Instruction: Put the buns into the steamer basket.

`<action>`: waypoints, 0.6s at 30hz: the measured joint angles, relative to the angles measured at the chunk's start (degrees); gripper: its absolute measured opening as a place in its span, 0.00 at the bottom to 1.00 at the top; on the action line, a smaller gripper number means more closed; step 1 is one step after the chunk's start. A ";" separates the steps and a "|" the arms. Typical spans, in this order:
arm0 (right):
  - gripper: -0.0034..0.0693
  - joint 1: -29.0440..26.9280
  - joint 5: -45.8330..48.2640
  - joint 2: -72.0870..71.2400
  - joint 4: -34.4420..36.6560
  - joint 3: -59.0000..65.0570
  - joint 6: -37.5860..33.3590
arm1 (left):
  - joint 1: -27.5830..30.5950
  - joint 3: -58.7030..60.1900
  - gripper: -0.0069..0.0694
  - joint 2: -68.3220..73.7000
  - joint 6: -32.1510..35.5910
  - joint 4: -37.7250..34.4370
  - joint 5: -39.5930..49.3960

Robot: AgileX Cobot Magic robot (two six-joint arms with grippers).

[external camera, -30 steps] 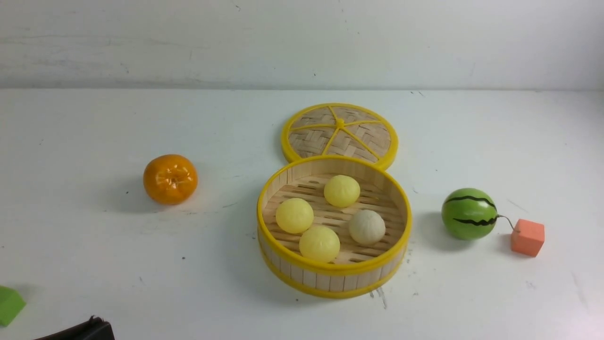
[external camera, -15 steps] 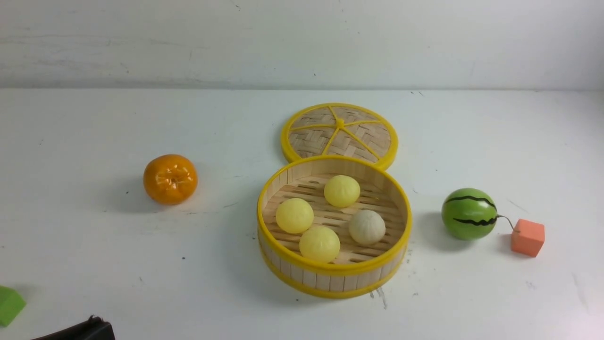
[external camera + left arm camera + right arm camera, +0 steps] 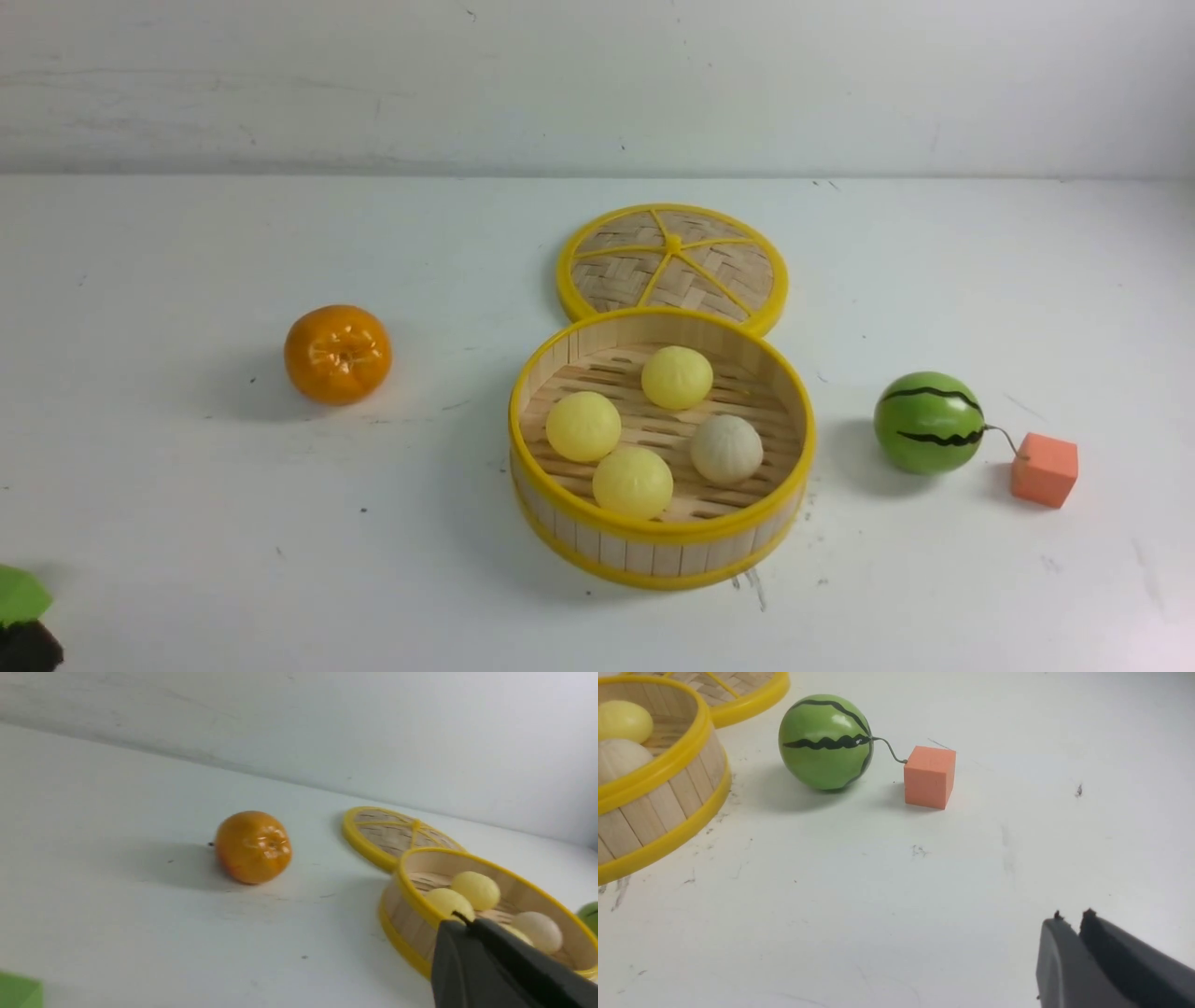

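Note:
The steamer basket (image 3: 653,551) stands at the table's middle. Inside it lie three pale yellow buns (image 3: 676,377) (image 3: 583,426) (image 3: 632,482) and one off-white bun (image 3: 726,448). The basket also shows in the left wrist view (image 3: 406,891) and the right wrist view (image 3: 668,788). My left gripper (image 3: 465,919) is shut and empty, held back on the near left, away from the basket; in the front view only a dark tip (image 3: 28,646) shows at the bottom left corner. My right gripper (image 3: 1071,917) is shut and empty above bare table on the near right, and is out of the front view.
The woven lid (image 3: 672,261) lies flat just behind the basket. An orange (image 3: 337,354) sits to the left. A green striped watermelon ball (image 3: 928,422) and an orange-pink cube (image 3: 1044,469) sit to the right. A green block (image 3: 19,594) lies at the near left edge.
The left gripper's dark tip has drawn back from the bottom edge toward the bottom left corner, beside the green block. The buns and basket have not moved.

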 joint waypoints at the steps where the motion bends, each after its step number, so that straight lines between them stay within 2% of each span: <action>1: 0.14 0.00 0.00 0.00 -0.04 0.00 0.00 | 1.75 1.18 0.07 -0.69 -0.14 0.00 4.50; 3: 0.15 0.00 -0.07 -0.05 -0.04 0.01 0.00 | 2.78 1.93 0.07 -0.83 -0.32 -0.06 10.83; 5: 0.15 0.00 -0.07 -0.05 -0.04 0.01 0.00 | 2.78 2.09 0.07 -0.83 -0.32 -0.86 12.91; 18: 0.18 -0.05 -0.13 -0.05 -0.04 0.06 0.25 | 2.78 2.09 0.07 -0.83 -0.36 -1.79 13.30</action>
